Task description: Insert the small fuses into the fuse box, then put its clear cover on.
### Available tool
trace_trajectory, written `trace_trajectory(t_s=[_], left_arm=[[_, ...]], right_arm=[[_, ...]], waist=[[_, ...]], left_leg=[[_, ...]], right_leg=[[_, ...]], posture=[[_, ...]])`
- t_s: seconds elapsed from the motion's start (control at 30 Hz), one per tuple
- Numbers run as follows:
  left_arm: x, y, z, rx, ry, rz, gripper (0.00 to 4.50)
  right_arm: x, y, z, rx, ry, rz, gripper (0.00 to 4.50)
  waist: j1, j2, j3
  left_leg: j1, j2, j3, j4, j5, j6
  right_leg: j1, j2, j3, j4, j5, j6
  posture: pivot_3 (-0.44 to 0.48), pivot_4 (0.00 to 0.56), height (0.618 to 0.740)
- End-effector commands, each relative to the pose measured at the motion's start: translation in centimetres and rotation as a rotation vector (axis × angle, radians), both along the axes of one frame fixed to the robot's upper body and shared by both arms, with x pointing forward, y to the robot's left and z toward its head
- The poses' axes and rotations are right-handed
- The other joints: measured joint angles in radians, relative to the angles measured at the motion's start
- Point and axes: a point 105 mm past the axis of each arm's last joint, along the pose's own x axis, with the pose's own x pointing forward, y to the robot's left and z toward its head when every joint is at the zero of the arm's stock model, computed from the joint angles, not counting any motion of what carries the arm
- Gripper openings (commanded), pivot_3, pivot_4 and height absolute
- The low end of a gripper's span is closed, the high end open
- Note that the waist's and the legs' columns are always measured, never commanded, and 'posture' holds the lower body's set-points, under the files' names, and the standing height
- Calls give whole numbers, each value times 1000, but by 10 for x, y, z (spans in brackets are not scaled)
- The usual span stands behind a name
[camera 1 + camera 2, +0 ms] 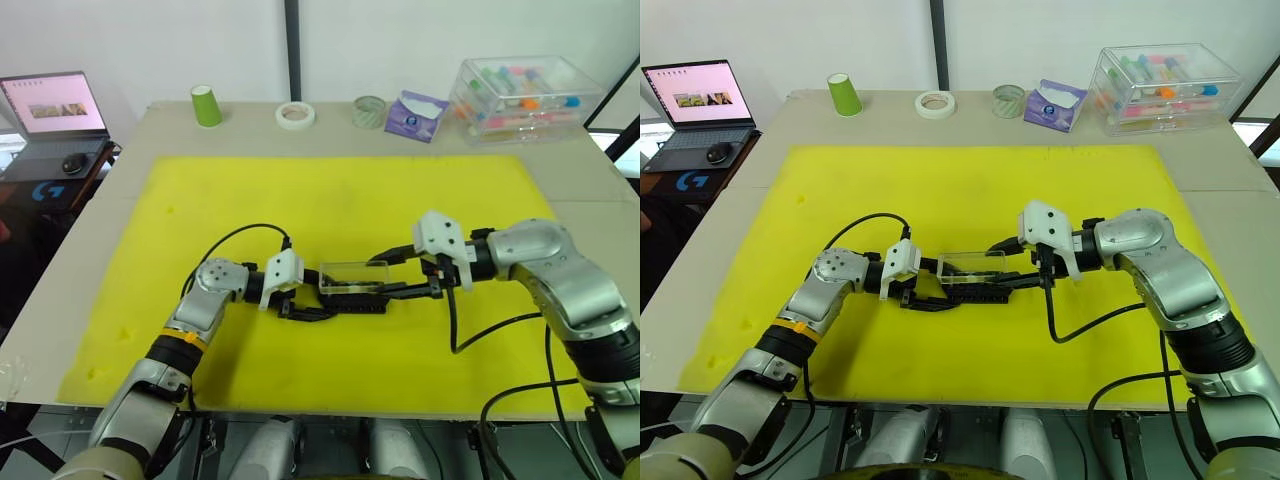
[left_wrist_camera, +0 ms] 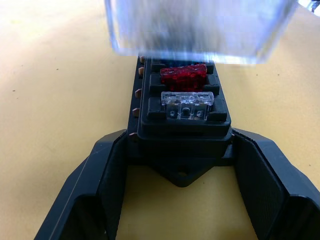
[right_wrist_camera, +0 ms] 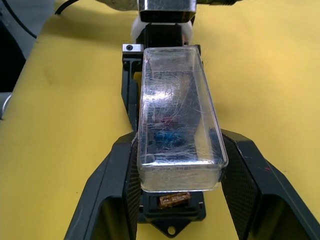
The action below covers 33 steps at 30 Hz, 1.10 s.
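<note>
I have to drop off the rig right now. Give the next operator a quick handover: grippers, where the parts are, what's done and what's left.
Left gripper: shut on the end of the fuse box, holding it on the yellow mat.
Right gripper: shut on the clear cover, held just above the box, lined up along it, not seated.
Done: fuses are in the slots; a red fuse and a clear fuse show at the left end.
Left: lower the cover, press it on, release.

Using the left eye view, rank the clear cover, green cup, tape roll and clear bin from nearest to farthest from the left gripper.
1. Clear cover: beside the left gripper, above the fuse box.
2. Green cup and tape roll: far table edge; too close to call.
3. Clear bin: far right corner.
</note>
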Motion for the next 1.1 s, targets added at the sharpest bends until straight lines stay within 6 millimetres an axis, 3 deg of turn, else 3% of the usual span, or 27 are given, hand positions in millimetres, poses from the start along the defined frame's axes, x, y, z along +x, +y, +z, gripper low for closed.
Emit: trace_trajectory(t_s=[0.03, 0.37, 1.1], left_arm=[[-2, 4, -9, 32, 27, 3, 2752], [-3, 6, -7, 35, 26, 2, 2752], [-3, 7, -5, 42, 33, 8, 2752]], right_arm=[[0, 0, 3, 16, -21, 8, 1869], [5, -9, -15, 4, -22, 8, 1869], [8, -7, -32, 52, 13, 17, 1869]], waist=[[0, 0, 0], [-1, 0, 0], [-3, 0, 0]], left_leg=[[0, 0, 0, 0, 0, 0], [0, 0, 0, 0, 0, 0], [0, 0, 0, 0, 0, 0]], right_leg=[[0, 0, 0, 0, 0, 0], [0, 0, 0, 0, 0, 0], [0, 1, 0, 0, 0, 0]], posture=[[0, 150, 740], [0, 150, 740], [0, 150, 740]])
